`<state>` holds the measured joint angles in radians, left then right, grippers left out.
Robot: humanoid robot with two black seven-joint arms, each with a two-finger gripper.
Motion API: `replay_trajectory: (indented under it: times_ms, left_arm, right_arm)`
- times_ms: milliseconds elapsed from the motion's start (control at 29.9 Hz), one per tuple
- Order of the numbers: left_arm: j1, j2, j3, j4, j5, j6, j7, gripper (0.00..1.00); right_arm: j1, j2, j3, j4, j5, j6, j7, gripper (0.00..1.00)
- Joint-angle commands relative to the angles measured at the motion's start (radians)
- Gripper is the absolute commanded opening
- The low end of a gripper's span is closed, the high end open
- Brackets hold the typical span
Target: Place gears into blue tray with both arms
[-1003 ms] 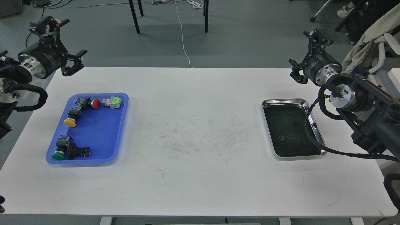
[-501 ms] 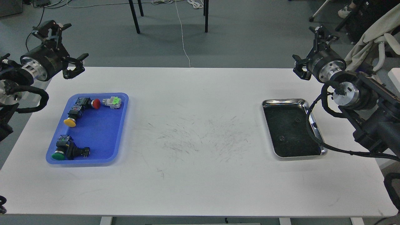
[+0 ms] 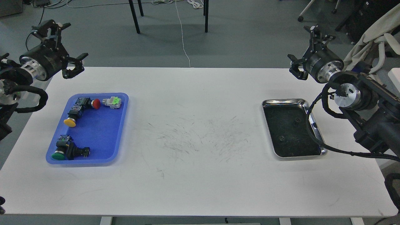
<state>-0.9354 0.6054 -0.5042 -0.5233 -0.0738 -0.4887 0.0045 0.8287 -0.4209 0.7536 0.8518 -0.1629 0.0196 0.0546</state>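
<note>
Two tiny black gears lie on the dark floor of the steel tray (image 3: 300, 101) at the right: one gear (image 3: 296, 120) toward the back, the other gear (image 3: 282, 137) nearer the front. The blue tray (image 3: 103, 137) sits at the table's left. My left gripper (image 3: 73, 41) hangs open in the air behind the blue tray, past the table's back left corner, holding nothing. Above and behind the steel tray, my right gripper (image 3: 298, 42) is open and empty too.
The blue tray holds several push-button switches with red (image 3: 96, 103), yellow (image 3: 69, 122) and green (image 3: 58, 155) caps, plus a white and green one (image 3: 113, 102). A black cable (image 3: 312, 131) from my right arm droops over the steel tray's right rim. Chair legs stand beyond the table.
My right gripper has risen a little and swung slightly left above the steel tray's back. The left gripper sank slightly. Trays, switches and gears stay put.
</note>
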Motion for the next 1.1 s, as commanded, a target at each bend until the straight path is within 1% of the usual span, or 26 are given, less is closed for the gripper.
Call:
replay_trajectory:
  times_ms: [0, 167, 902, 969, 1070]
  left_arm:
    - [-0.002, 0.002, 0.003, -0.003, 0.002, 0.0, 0.0, 0.98]
    - [-0.002, 0.004, 0.003, -0.004, 0.002, 0.0, 0.0, 0.98]
    - [0.0, -0.004, 0.006, 0.0, 0.002, 0.0, 0.0, 0.99]
    - [0.003, -0.004, 0.009, -0.003, 0.005, 0.0, -0.008, 0.99]
    - [0.003, 0.0, 0.006, -0.001, 0.0, 0.0, -0.006, 0.99]
  right_arm:
    - [0.0, -0.021, -0.002, 0.003, -0.001, 0.011, 0.001, 0.99]
    - [-0.003, -0.03, -0.005, 0.003, -0.003, 0.071, 0.002, 0.99]
    - [0.003, -0.047, -0.042, 0.001, -0.009, 0.071, 0.002, 0.99]
    - [0.003, -0.047, -0.043, 0.001, -0.009, 0.069, 0.002, 0.99]
    - [0.003, -0.052, -0.043, 0.001, -0.009, 0.069, 0.002, 0.99]
